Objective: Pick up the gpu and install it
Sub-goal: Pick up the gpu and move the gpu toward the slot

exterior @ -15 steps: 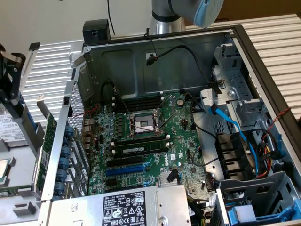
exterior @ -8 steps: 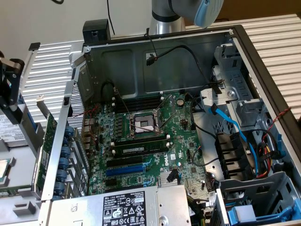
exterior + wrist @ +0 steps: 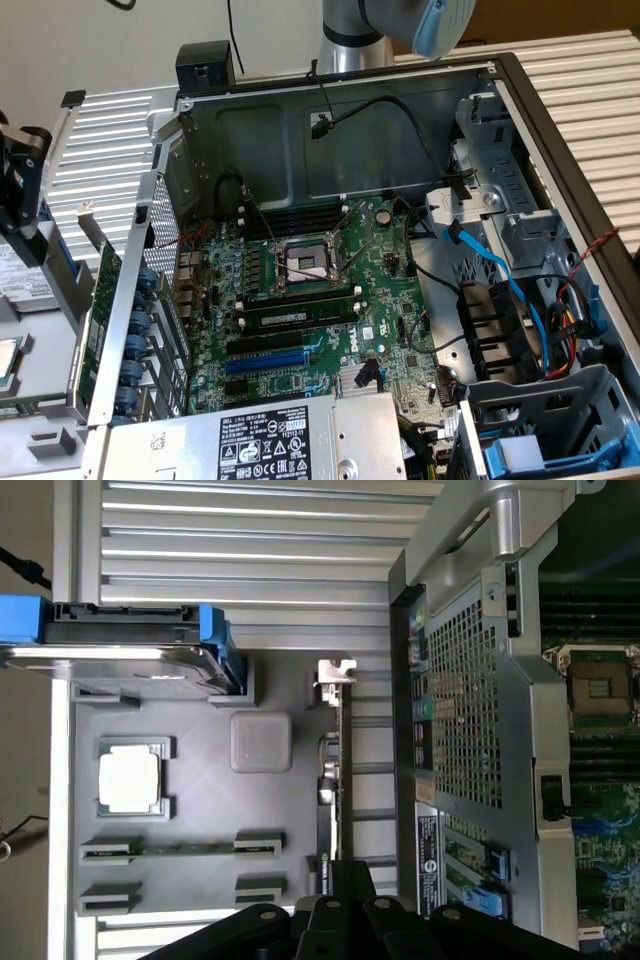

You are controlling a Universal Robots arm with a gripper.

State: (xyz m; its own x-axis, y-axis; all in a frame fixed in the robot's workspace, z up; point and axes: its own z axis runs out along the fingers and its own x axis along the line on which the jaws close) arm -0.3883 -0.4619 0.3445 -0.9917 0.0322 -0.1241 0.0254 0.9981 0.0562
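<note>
- I read the hand (image 3: 345, 892) as closed, hanging above the gpu (image 3: 100, 300).
- The gpu stands on edge at the exterior view's lower left, beside the computer case (image 3: 330, 110), long axis along the case wall, silver bracket at the upper end.
- The grey tray (image 3: 200, 800) holds the gpu and a processor (image 3: 130, 778).

Gpu (image 3: 105, 300): slim green card w/ silver end bracket, standing upright on its long edge, bracket end up. Sits just outside the PC case (image 3: 300, 130), beside and approx parallel to its perforated rear wall. Uninstalled.
</note>
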